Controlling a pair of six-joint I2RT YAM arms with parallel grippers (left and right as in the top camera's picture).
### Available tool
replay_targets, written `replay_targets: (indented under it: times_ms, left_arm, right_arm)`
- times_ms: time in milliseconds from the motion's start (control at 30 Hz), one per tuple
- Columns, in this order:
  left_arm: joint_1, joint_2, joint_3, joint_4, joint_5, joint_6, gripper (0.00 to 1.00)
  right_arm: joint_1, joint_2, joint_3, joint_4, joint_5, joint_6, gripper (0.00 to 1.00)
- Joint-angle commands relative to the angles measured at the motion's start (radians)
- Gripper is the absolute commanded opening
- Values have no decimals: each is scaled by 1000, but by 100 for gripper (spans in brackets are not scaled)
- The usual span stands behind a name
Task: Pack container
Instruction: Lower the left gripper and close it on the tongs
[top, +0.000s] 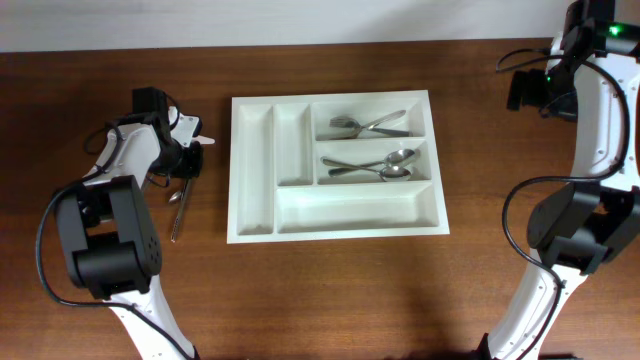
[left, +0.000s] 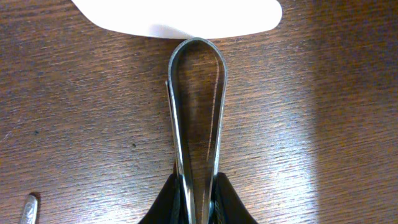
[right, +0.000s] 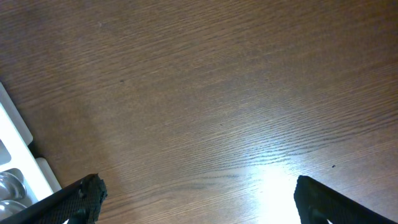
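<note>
- Overhead: white container (top: 253, 170) mid-counter (top: 400, 290), forks (top: 365, 125) and spoons (top: 385, 165) in two compartments.
- Left tool (left: 198, 206) pinches metal utensil (left: 198, 93) near left edge.
- Right tool (right: 199, 202) spread wide.

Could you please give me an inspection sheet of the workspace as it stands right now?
Surface: brown wooden table, no spills seen.
Job's things: white container; in the overhead view, forks in its top wide compartment, spoons in the middle one, the other three empty.
Clutter: loose utensils on the table by the left arm.
Grippers: left gripper shut on a metal utensil handle; right gripper open, holding nothing.
Cables: black cables loop along both arms.
Surroundings: pale strip beyond the table's far edge; nothing else seen.
</note>
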Motion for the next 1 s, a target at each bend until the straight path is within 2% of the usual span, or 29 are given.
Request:
replay_targets:
  times_ms: [0, 267, 300, 367, 533, 767, 967]
  left_arm:
    - [0, 42, -4, -7, 11, -17, 2]
    - [0, 42, -4, 1, 10, -17, 2]
    - [0, 42, -4, 1, 8, -17, 6]
    - [0, 42, -5, 8, 7, -16, 32]
    - [0, 42, -5, 48, 7, -16, 47]
    - [0, 42, -5, 100, 8, -17, 54]
    - [0, 42, -5, 169, 24, -16, 56]
  right_arm:
    - [5, -29, 6, 0, -2, -6, 99]
    - [5, -29, 6, 0, -2, -6, 99]
    - [5, -29, 6, 0, -2, -6, 99]
    - [5, -29, 6, 0, -2, -6, 99]
    - [5, -29, 6, 0, -2, -6, 99]
    - [5, -29, 6, 0, -2, -6, 99]
    - [5, -29, 6, 0, -2, -6, 99]
